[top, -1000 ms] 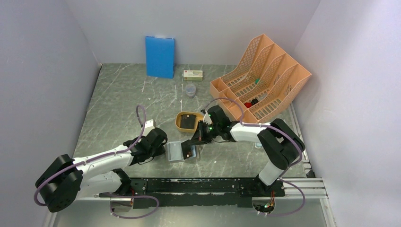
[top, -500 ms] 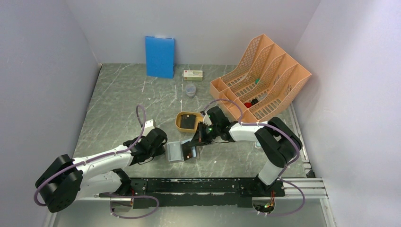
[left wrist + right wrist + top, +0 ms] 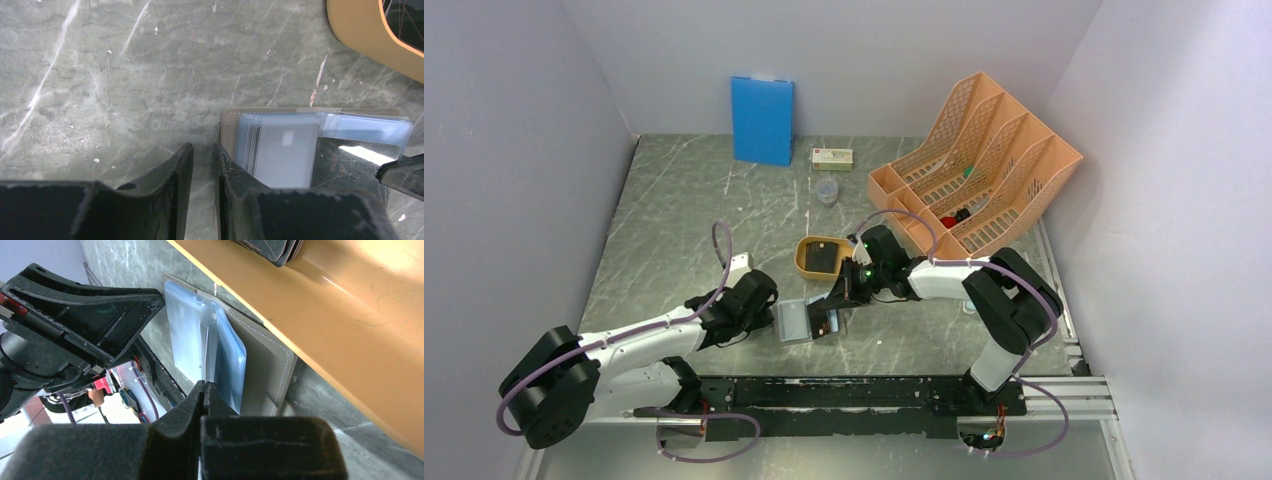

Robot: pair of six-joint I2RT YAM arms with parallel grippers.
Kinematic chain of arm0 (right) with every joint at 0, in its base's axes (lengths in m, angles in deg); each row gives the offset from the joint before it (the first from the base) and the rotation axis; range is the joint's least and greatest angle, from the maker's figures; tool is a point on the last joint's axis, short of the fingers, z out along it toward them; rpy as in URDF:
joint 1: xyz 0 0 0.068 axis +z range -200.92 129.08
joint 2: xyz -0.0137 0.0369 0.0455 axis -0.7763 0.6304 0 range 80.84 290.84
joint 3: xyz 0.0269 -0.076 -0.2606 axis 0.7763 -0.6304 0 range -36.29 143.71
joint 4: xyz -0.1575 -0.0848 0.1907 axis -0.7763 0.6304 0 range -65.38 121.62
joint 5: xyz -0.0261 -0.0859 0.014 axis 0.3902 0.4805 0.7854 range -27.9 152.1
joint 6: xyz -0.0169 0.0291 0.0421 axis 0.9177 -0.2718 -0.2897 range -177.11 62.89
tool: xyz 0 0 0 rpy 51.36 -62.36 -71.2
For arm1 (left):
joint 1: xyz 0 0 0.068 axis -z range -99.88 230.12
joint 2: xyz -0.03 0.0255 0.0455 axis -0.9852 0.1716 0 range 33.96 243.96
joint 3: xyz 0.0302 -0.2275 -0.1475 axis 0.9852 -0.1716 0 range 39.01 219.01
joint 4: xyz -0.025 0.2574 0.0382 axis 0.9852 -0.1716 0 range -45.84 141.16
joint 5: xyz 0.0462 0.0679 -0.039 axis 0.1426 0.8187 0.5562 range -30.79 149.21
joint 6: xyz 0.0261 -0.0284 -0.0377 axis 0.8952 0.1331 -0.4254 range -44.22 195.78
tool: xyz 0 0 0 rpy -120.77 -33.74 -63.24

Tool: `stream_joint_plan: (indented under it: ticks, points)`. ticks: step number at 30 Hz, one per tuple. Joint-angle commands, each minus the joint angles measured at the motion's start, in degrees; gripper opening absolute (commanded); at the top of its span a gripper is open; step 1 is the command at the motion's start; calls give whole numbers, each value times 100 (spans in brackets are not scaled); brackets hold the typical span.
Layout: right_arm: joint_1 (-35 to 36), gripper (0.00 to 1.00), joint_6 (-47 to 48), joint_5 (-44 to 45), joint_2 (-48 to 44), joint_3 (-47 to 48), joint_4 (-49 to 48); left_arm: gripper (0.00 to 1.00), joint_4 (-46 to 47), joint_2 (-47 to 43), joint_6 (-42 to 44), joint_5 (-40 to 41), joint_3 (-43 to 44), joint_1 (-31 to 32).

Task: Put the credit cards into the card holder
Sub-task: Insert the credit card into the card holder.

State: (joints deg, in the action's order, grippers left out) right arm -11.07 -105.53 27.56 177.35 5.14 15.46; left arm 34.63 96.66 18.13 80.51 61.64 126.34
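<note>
The grey card holder (image 3: 792,322) lies open on the table, its pale blue sleeves fanned (image 3: 280,147). My left gripper (image 3: 769,314) is at its left edge. Its jaws are almost together with nothing between them (image 3: 202,148), and the right finger rests on the holder's grey cover. My right gripper (image 3: 833,306) is shut on a dark credit card (image 3: 345,167). It holds the card edge-on (image 3: 204,385) at the holder's right sleeves (image 3: 227,365). More dark cards (image 3: 823,256) lie in the mustard tray (image 3: 805,268).
The tray's wall (image 3: 350,330) stands close behind the holder. An orange file rack (image 3: 974,170) is at the back right. A blue board (image 3: 762,120), a small box (image 3: 832,157) and a clear cup (image 3: 826,190) stand at the back.
My right gripper with the card has stayed almost still at the holder. The left arm has hardly moved.
</note>
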Motion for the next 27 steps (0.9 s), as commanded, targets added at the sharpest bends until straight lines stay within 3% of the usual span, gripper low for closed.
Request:
stream_joint_plan:
  ticks: [1, 27]
  points:
    - [34, 0, 0, -57, 4, 49, -138, 28, -228, 168, 26, -345, -242, -25]
    - [48, 0, 105, -211, 180, -107, -610, 27, -89, 343, 69, -486, -226, -29]
